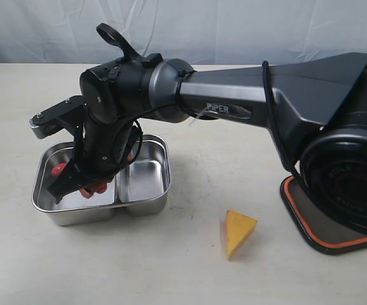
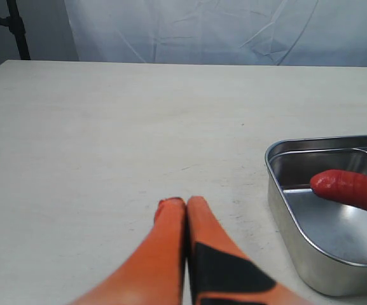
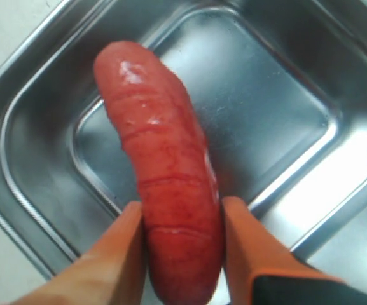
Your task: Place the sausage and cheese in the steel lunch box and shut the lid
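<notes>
Your right arm point(image 1: 247, 95) was the largest thing in the exterior view. It reached from 3 o'clock across toward 9 o'clock. The steel lunch box point(image 1: 150, 202) stood open at about 8 o'clock on the table. The lid point(image 1: 310, 219) lay at 4 o'clock, partly hidden behind the body of the arm. The cheese point(image 1: 239, 232) sat on the bare table at 5 o'clock, between box and lid and well apart from both.

The right gripper point(image 3: 183, 206) was narrow, and its orange fingers point(image 3: 116, 254) clamped one end of the sausage point(image 3: 164, 140). The sausage hung inside the compartment on the 9 o'clock side. I cannot tell if it touched the floor. The left gripper point(image 2: 186, 206) was fully closed with nothing in it, well off to the side of the box.

I think three things could go wrong from here:
- If you opened the jaws too high, the glossy sausage could bounce on the steel and roll against the divider.
- If you lifted out at an angle, a finger could catch the wall and drag the light box.
- The lid was close under the arm, so a careless swing toward the cheese could push it.
</notes>
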`<state>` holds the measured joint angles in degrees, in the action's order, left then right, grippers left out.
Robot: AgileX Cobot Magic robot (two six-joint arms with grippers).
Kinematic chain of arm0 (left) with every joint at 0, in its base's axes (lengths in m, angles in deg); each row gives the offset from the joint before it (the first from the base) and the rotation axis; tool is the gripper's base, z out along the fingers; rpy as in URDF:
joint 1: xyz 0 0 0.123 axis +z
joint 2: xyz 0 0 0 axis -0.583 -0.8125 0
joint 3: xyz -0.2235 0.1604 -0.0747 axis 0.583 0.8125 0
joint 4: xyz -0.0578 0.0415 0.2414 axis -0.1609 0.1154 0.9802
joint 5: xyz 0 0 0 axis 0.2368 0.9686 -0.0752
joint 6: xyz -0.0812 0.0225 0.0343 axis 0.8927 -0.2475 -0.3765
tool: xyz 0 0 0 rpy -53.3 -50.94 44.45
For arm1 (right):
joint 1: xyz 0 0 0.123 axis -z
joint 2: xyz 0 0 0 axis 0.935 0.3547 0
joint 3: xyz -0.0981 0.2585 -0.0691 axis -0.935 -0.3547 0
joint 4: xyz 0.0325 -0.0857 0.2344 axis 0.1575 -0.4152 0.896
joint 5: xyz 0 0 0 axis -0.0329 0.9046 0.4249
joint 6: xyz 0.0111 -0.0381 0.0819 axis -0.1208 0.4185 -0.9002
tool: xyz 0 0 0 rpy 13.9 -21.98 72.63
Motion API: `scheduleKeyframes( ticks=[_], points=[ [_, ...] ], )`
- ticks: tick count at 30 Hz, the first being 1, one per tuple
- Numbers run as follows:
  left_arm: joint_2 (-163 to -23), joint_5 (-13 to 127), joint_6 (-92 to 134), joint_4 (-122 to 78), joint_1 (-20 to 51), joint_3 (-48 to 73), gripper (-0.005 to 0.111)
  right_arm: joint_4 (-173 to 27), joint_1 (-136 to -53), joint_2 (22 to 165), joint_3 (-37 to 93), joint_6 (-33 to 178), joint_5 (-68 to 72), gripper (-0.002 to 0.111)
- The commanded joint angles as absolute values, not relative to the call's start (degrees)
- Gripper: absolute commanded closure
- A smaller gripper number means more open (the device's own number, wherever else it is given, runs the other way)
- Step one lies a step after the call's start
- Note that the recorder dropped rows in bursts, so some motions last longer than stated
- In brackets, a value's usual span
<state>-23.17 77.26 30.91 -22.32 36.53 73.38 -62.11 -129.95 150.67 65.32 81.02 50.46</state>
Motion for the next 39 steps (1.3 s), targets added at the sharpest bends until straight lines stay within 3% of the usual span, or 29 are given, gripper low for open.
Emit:
scheduleKeyframes(
  ticks=[1, 6, 12, 17, 22, 27, 34, 39],
  points=[
    [-23.0, 76.5, 31.0, -22.0, 36.7, 73.4, 0.107, -61.4, -129.9, 150.4, 65.8, 80.9, 50.1, 0.077],
    [-23.0, 76.5, 31.0, -22.0, 36.7, 73.4, 0.107, -61.1, -129.9, 150.4, 65.8, 80.9, 50.3, 0.075],
    [-23.0, 76.5, 31.0, -22.0, 36.7, 73.4, 0.107, -60.8, -129.9, 150.4, 65.8, 78.7, 51.4, 0.052],
    [-23.0, 76.5, 31.0, -22.0, 36.7, 73.4, 0.107, -60.7, -129.9, 149.1, 65.8, 77.1, 57.6, 0.055],
    [-23.0, 76.5, 31.0, -22.0, 36.7, 73.4, 0.107, -65.6, -129.9, 140.3, 65.8, 74.7, 70.0, 0.056],
    [-23.0, 76.5, 31.0, -22.0, 36.7, 73.4, 0.107, -76.0, -129.9, 131.1, 65.6, 69.2, 72.1, 0.056],
    [-23.0, 76.5, 31.0, -22.0, 36.7, 73.4, 0.107, -90.1, -129.9, 119.9, 44.6, 52.9, 72.1, 0.056],
    [-23.0, 76.5, 31.0, -22.0, 36.7, 73.4, 0.107, -87.8, -129.9, 119.3, 33.0, 47.2, 71.6, 0.056]
  ],
)
